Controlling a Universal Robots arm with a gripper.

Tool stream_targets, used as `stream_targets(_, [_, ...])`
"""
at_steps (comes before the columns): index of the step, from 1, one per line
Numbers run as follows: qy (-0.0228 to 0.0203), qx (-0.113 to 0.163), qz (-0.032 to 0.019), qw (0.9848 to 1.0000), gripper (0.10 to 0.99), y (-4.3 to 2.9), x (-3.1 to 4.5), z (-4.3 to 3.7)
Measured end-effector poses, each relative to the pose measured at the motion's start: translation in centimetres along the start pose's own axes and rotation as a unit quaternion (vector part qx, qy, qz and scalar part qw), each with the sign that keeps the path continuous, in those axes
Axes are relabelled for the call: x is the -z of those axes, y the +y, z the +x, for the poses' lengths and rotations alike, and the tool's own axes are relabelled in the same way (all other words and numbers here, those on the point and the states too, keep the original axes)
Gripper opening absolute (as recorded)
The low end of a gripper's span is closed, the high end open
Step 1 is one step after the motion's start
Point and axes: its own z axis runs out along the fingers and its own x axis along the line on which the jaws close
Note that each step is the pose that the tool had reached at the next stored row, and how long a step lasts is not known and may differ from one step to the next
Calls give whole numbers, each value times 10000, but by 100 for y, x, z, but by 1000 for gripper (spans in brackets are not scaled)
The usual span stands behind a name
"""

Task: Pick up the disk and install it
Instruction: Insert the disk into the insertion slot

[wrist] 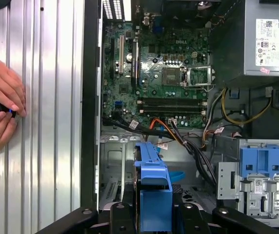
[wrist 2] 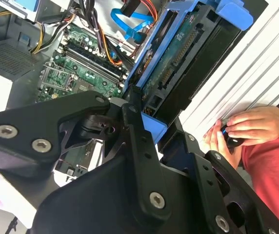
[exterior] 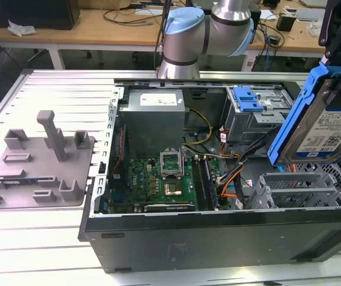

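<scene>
Silver disk (exterior: 328, 128) in its blue bracket hangs on edge, tilted, just above the open PC case (exterior: 218, 238), over its drive-bay corner; gripper (wrist: 154, 214) jaws clamped on the bracket's sides, prob. so the disk can angle down toward the bay
</scene>
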Motion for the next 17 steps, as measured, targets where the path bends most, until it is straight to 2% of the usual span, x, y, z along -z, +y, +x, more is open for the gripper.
stream_targets(6, [-1, -106, 0, 9999, 369, -3, -15, 12])
stream_targets(17, [-2, -109, 0, 9999, 369, -11, -46, 12])
